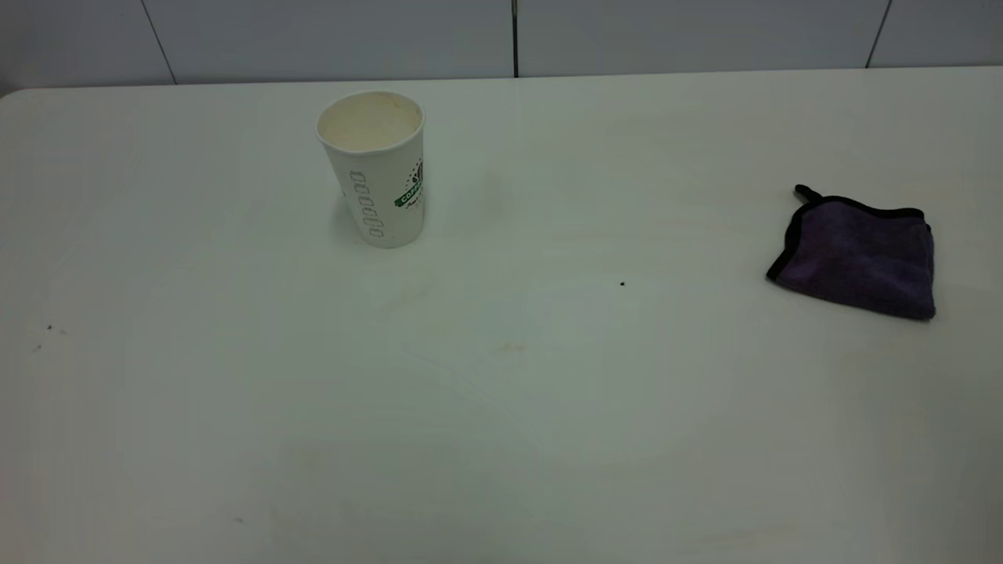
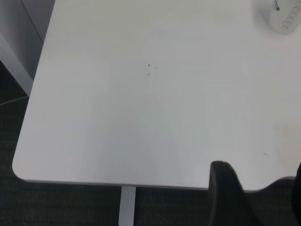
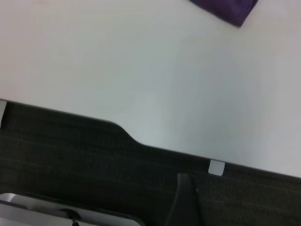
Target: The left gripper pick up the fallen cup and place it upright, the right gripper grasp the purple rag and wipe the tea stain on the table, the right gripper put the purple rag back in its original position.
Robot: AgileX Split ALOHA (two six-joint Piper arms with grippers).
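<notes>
The white paper cup (image 1: 378,168) stands upright at the back left of the table (image 1: 501,439), its cream inside showing; its lower part also shows in the left wrist view (image 2: 285,18). The purple rag (image 1: 858,254) lies folded at the right, its black loop at the far-left corner; a corner of it shows in the right wrist view (image 3: 228,8). Only a faint amber trace of the tea stain (image 1: 508,347) shows mid-table. Neither arm is in the exterior view. My left gripper (image 2: 261,195) is open and empty over the table's edge. My right gripper (image 3: 186,202) hangs beyond the table edge, far from the rag.
A tiny black speck (image 1: 622,283) lies mid-table and small specks (image 1: 48,329) at the left. The table's rounded corner (image 2: 19,167) and a leg (image 2: 127,205) show below the left arm, over dark floor. A grey panelled wall (image 1: 517,35) backs the table.
</notes>
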